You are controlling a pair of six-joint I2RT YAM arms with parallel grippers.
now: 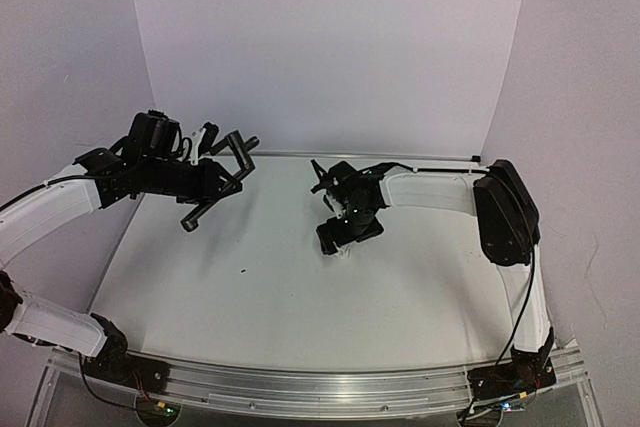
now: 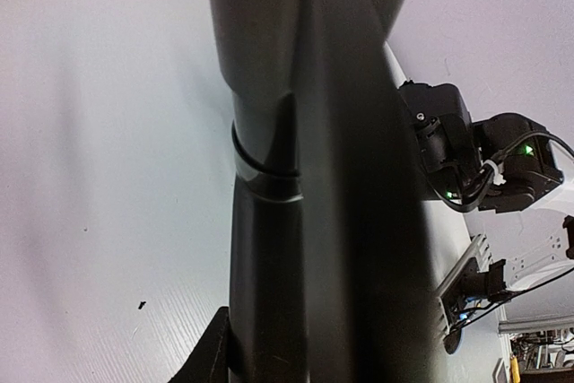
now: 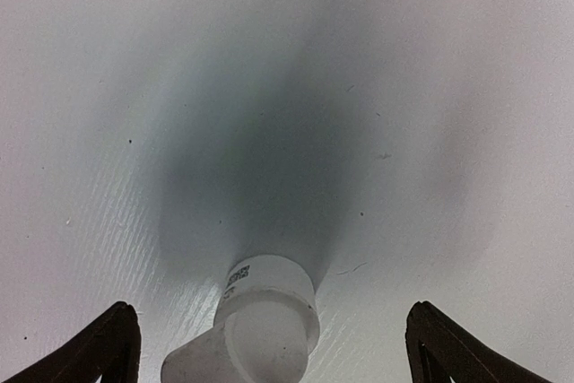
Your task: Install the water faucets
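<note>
Top view: the left pincer (image 1: 212,185), raised over the far left of the bench (image 1: 300,317), is clamped on the slanting black pipe (image 1: 198,213). The right pincer (image 1: 340,239) points down at mid-bench.

Left wrist view: the black pipe (image 2: 314,177) fills the frame.

Right wrist view: the fingers (image 3: 108,352) are spread wide either side of the white fitting (image 3: 265,311), which lies on the bench untouched.

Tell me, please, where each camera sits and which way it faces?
Top external: above and behind the arms, looking down on the table; both arms show, the left gripper holding the black pipe aloft, the right gripper pointing down.
Left wrist: on the left arm, facing across the table; the black pipe fills the middle, with the right arm beyond it.
Right wrist: facing straight down at the white fitting between its open fingers.
Shared: the top and left wrist views both show the black pipe and the right arm.
</note>
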